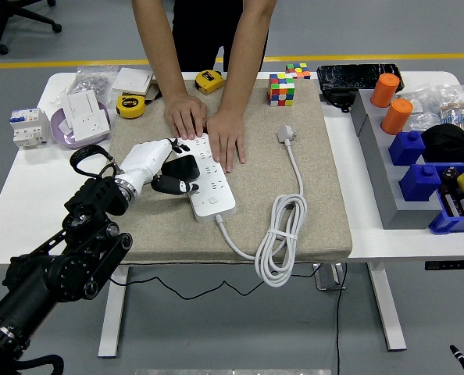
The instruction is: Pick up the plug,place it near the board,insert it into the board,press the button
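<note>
A white power strip (208, 176) lies on the beige mat (310, 195), with its button at the near end and its white cable (283, 234) coiled to the right. My left hand (165, 164) comes in from the lower left and is shut on the black plug (177, 176), holding it against the strip's left edge. A person at the far side presses both hands (208, 125) flat on the strip's far end. The right hand is out of view.
A Rubik's cube (281, 89) and two tape measures (130, 105) lie at the back. White sockets and a purple dish (80, 117) are at the left. Orange cylinders (396, 116), blue blocks and a grey tray (372, 148) stand at the right.
</note>
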`<state>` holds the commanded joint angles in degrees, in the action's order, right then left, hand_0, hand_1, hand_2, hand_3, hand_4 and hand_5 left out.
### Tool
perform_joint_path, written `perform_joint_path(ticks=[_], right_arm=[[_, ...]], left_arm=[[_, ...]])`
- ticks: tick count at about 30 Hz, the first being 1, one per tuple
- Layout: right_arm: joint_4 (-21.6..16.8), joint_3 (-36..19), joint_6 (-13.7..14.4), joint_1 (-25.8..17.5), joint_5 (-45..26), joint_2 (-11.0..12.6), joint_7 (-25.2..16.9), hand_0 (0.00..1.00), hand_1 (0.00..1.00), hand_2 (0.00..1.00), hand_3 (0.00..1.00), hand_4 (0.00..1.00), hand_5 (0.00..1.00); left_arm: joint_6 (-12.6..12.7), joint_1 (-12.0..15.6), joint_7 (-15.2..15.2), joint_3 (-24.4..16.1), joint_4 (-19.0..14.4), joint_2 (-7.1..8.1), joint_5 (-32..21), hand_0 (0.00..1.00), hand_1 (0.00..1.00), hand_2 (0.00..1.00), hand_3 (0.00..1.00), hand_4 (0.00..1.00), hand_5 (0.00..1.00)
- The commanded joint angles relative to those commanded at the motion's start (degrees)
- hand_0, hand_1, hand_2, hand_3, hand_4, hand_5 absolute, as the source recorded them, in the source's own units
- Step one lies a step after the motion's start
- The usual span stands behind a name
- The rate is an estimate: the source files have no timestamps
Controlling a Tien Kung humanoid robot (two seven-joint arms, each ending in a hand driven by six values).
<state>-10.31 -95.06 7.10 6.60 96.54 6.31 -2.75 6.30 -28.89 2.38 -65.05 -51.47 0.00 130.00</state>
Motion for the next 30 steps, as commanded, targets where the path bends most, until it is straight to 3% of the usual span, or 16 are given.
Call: perform_joint_path(ticks=[4,5,10,11,16,17,30], right_arm=[[0.0,0.1,0.0,0.0,-0.1,0.1,0.0,0.879,0.869,0.828,0.849,0.998,0.998],[0.0,0.1,0.0,0.0,-0.1,0.1,0.0,0.879,0.869,0.827,0.85,0.998,0.998],[0.0,0.1,0.0,0.1,0.0,0.1,0.0,0.879,0.869,0.827,0.85,0.998,0.998],[0.0,0.1,0.0,0.1,0.0,0.2,0.0,0.879,0.869,0.828,0.849,0.998,0.998],[0.0,-0.1,0.0,0.1,0.1,0.1,0.0,0.879,0.869,0.828,0.849,0.998,0.998],[0.0,-0.1,0.1,0.2,0.1,0.1,0.0,0.879,0.869,0.828,0.849,0.998,0.998],[0.0,-0.1,0.1,0.5,0.0,0.2,0.0,0.879,0.869,0.828,0.85,0.998,0.998]], left_arm=[[1.8,-0.1,-0.5,0.6,0.5,0.0,0.0,0.539,0.65,0.631,0.622,0.998,0.254],[2.4,-0.2,-0.7,0.7,0.6,0.0,-0.1,0.458,0.613,0.608,0.585,0.998,0.218],[4.3,-0.9,-1.4,1.0,2.1,0.0,-0.5,0.458,0.613,0.608,0.585,0.998,0.218],[4.5,-1.0,-1.5,1.1,2.3,0.0,-0.5,0.422,0.59,0.596,0.572,0.927,0.174],[4.8,-1.5,-1.4,1.3,3.0,0.0,0.0,0.422,0.59,0.596,0.572,0.927,0.174],[4.8,-1.5,-1.4,1.4,3.1,0.0,0.0,0.423,0.579,0.589,0.571,0.834,0.128],[4.2,-2.3,-0.9,1.6,4.0,0.0,0.0,0.411,0.58,0.573,0.56,0.854,0.135]])
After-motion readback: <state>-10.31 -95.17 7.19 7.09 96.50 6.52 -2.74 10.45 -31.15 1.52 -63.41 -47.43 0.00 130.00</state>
